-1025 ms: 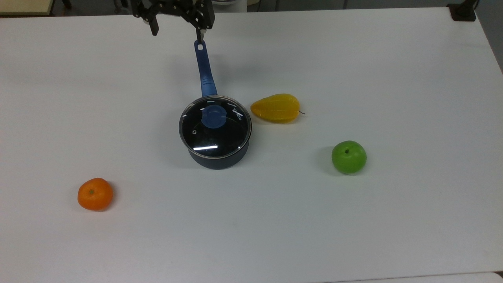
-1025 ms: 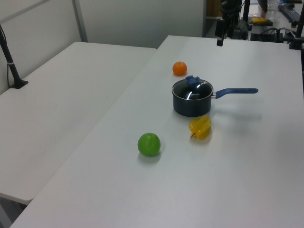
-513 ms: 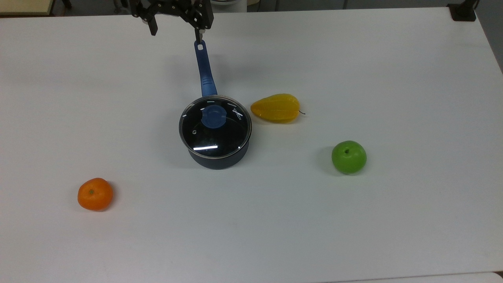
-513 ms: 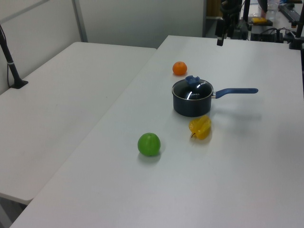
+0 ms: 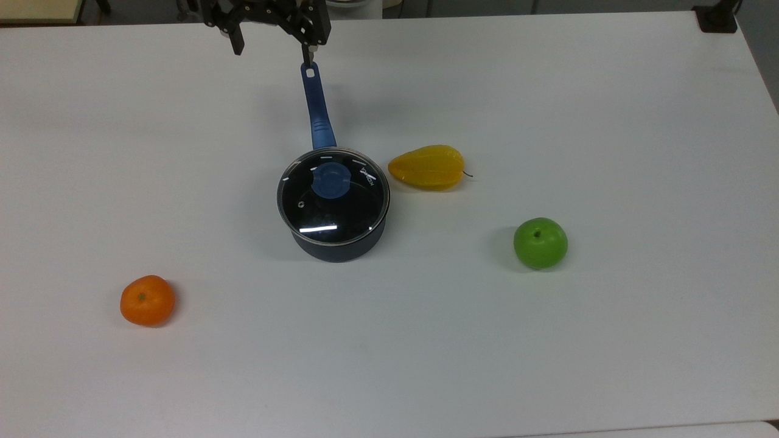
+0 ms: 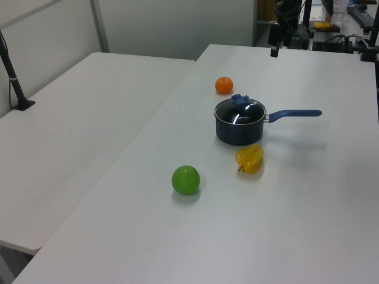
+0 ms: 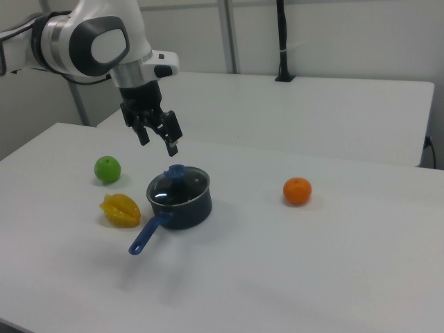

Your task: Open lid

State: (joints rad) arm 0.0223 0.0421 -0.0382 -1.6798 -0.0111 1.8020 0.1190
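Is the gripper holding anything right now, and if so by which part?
Nothing is held. The gripper hangs open in the air above the saucepan, clear of the lid and its blue knob.

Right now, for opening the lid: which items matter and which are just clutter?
Matters: round clear glass lid with blue knob, on the dark saucepan with long blue handle; gripper, fingers open, above the table.

Clutter: orange tangerine, green apple, yellow ridged starfruit.

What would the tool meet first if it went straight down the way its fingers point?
Probably the bare table, or the far end of the saucepan's blue handle. The open tool hangs above the handle's tip, well off the lid; depth is unclear.
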